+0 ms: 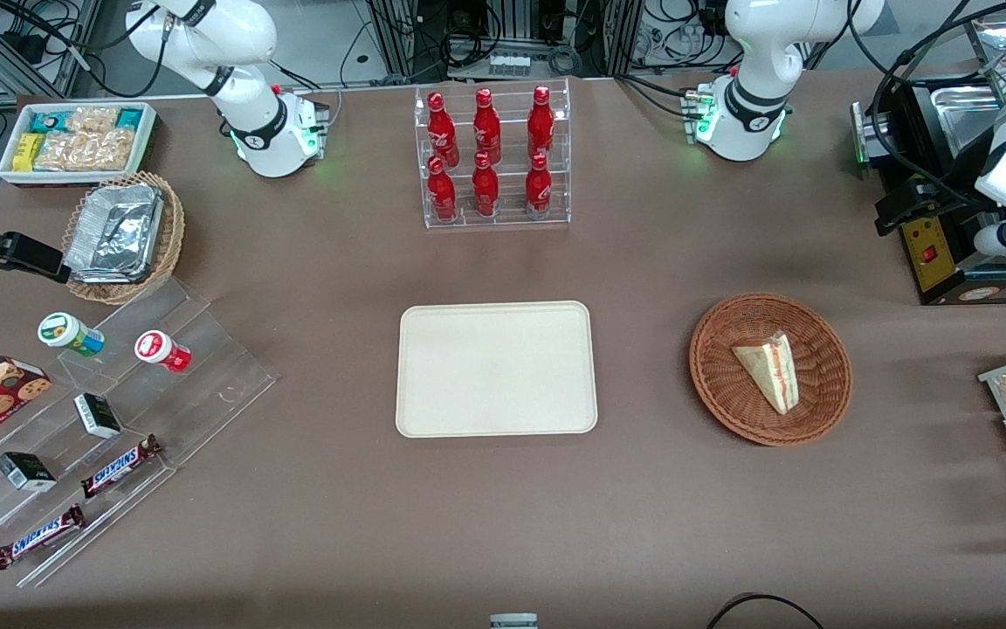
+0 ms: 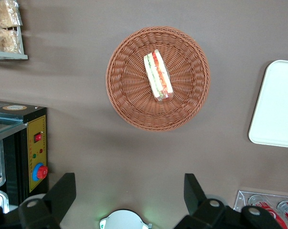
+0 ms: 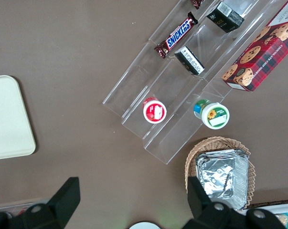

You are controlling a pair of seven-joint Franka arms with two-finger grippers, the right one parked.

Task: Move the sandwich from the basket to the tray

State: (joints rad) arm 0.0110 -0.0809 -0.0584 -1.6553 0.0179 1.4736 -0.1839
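High above the table, the tool point(image 2: 127, 191) hangs with fingers spread wide, the sandwich point(image 1: 768, 370) untouched in the basket point(image 1: 770, 369) at three o'clock from the bare tray point(image 1: 496, 369); reaching comes first, I'd say: descend and pinch.

Basket point(image 2: 157, 78): reddish-brown woven wicker, ribbed. Tray point(image 1: 496, 368): smooth matt cream plastic. Table point(image 1: 555, 524): matt brown covering. Gripper point(image 2: 129, 191): matt black fingers.
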